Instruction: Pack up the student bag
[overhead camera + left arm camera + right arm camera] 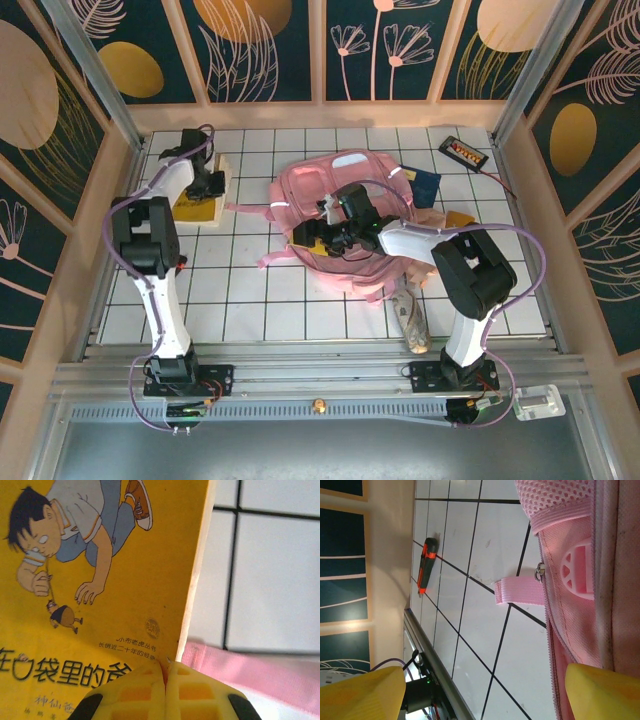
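The student bag (340, 210), a pink fabric backpack, lies flat mid-table. In the right wrist view its mesh and zipper edge (570, 595) run down the right side, with a short strap loop (519, 591) sticking out. My right gripper (322, 236) reaches over the bag's near-left edge and is open (482, 680); its right finger (602, 692) is against the pink fabric. My left gripper (210, 184) is at the far left, shut (166, 666) on the corner of a yellow cartoon book (100, 580) that lies on the tiles (195, 205). A pink strap (260, 672) passes beside it.
A black device with an orange label (465, 150) sits at the back right. A dark blue book (425, 183) and an orange item (458, 218) lie by the bag's right side, a patterned pouch (410, 315) near its front. An orange-black tool (426, 562) lies at the left wall.
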Tool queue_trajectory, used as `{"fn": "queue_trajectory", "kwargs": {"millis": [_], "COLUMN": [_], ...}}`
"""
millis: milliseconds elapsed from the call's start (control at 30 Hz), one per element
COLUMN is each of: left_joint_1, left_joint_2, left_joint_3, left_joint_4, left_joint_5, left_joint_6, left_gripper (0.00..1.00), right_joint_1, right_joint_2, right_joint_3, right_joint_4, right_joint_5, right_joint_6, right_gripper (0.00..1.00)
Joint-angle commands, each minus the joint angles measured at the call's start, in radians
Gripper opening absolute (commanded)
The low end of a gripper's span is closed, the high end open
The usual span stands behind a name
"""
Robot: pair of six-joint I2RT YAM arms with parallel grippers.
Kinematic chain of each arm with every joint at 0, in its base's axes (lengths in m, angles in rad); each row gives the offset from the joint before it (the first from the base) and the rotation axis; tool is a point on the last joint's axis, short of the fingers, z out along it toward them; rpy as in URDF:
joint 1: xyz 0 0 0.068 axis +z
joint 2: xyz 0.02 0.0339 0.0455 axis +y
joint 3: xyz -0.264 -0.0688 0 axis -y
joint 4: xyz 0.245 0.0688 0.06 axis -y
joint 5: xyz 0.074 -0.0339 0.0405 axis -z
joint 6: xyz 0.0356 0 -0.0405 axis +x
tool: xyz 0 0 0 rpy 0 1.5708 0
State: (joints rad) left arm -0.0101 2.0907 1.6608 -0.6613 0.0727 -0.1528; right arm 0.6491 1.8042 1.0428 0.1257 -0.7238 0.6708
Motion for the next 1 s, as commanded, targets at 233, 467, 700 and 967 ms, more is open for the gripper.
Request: {"fn": "queue_trajectory", "kwargs": {"millis": [233,467,700,967], "left_joint_1": [-0.010,-0.030,-0.042,-0.041], "left_joint_2": [-0.360,-0.500,-0.555,-0.550], "left_joint_3": [-0.358,-0.543,-0.629,-0.664], "left_joint_4": [0.105,0.157,0.207,0.232], "left_joint_5": [0.232,0.314,0.358,0.382], "left_joint_6": [-0.122,-0.163,-0.188,-0.176], "left_gripper": [0.00,0.00,0.00,0.00], "right_joint_1": [0.041,0.074,0.096,0.119], "right_joint_2": [0.100,0.204,0.373,0.533], "right_joint_3": [0.121,0.247,0.443,0.598], "right_joint_4": [0.139,0.239,0.282,0.274], "right_joint_5": [-0.025,-0.022,-0.034,-0.041], "right_joint_6": [0.086,0.186,0.258,0.291], "right_gripper": [0.84,0.85,0.85,0.83]}}
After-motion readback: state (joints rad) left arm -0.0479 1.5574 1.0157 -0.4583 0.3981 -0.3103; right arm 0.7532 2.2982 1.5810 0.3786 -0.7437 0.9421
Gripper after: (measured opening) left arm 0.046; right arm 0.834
